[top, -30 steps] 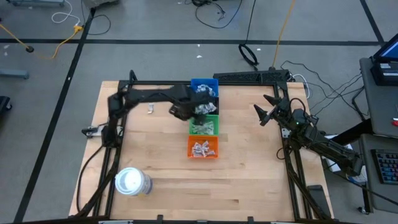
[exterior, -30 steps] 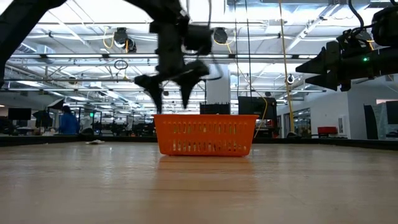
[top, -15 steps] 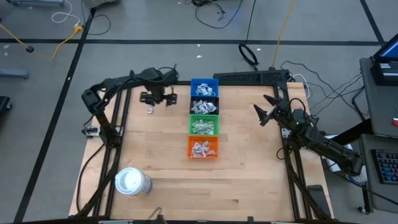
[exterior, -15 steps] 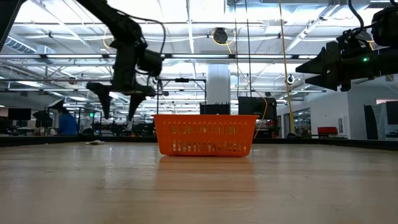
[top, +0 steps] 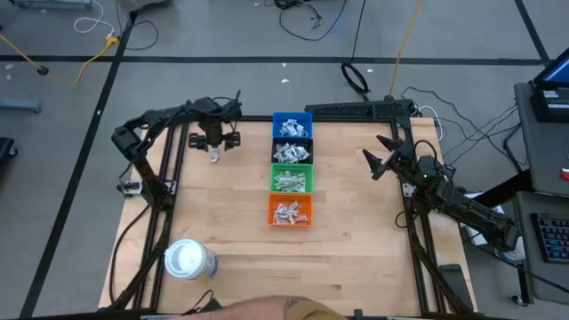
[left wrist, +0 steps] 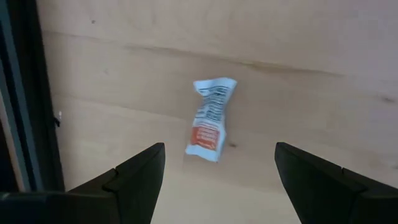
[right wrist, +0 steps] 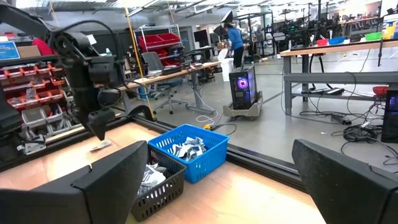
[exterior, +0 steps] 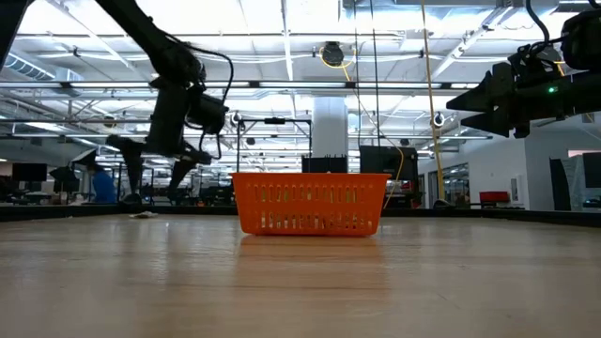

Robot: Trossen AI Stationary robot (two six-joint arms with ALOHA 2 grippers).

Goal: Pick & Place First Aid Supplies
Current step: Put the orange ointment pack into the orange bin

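Fingers of the left gripper [left wrist: 214,177] are standing spread wide and empty, hanging directly over a lone packet [left wrist: 210,119], white with an orange-red end, lying flat on the bare table [top: 356,258] near its far left edge, well apart from the bins. Right gripper [top: 377,158] is waiting over the right side of the table, fingers also spread, holding nothing. Task looking nearly finished: this packet [top: 214,156] is the only loose supply showing on the wood, so what is left is closing on it, lifting, and carrying it across to a bin. Four bins are sitting in a touching row down the table's middle: blue bin [top: 292,125] at the far end, then a dark bin [top: 292,152], a green bin [top: 292,178], and an orange bin [top: 291,210] nearest. Each is holding a heap of small pale packets; sorting by type probably applies, though the contents are too small to tell apart from above. A white tub [top: 190,260] is standing alone near the front left corner.
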